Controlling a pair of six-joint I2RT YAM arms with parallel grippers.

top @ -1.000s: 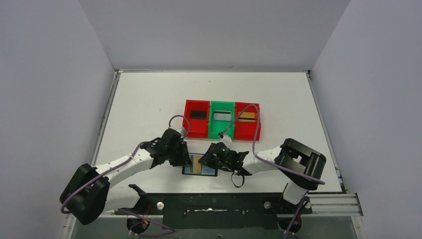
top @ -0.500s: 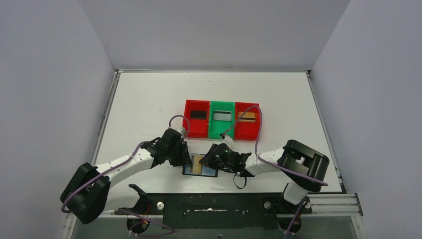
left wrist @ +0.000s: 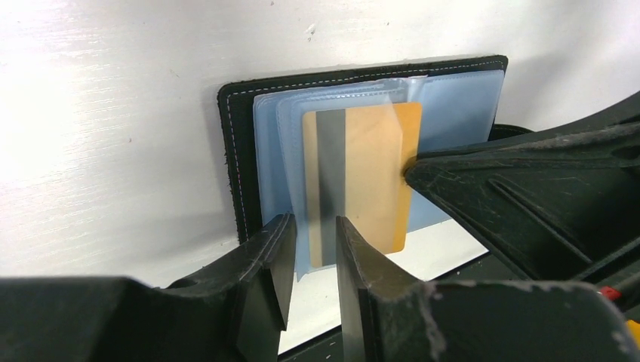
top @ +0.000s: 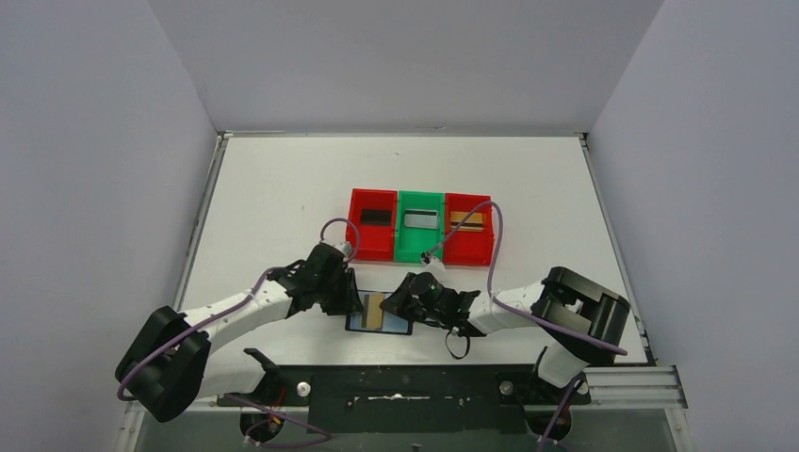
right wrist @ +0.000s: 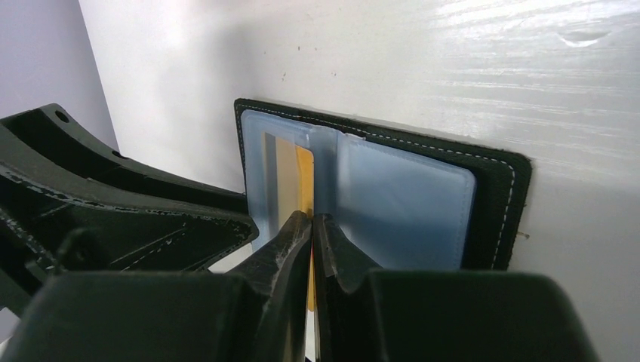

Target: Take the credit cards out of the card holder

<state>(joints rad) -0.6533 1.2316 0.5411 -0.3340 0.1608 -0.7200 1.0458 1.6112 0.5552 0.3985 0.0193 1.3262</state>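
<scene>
**Open card holder (left wrist: 238, 151) lies flat near the front edge of the white table (top: 283, 188), with both grippers at it and 1 gold credit card (left wrist: 362, 173) showing.**

The holder's grey-blue sleeves face up. The card, which has a grey stripe, lies on them with one end poking past the sleeve edge. The left gripper (left wrist: 313, 226) sits at the holder's left side, its 2 fingers parted by a narrow gap that frames the striped end, with nothing visibly clamped. The right gripper (right wrist: 312, 222) comes in from the right half, its 2 fingers pinched almost together on the card, a gold sliver between them. Farther back, mid-table, 3 trays stand touching in a row. The left red tray (top: 373, 240) holds a dark rectangle, the green tray (top: 420, 247) a pale one, and the right red tray (top: 468, 250) a tan one.
</scene>
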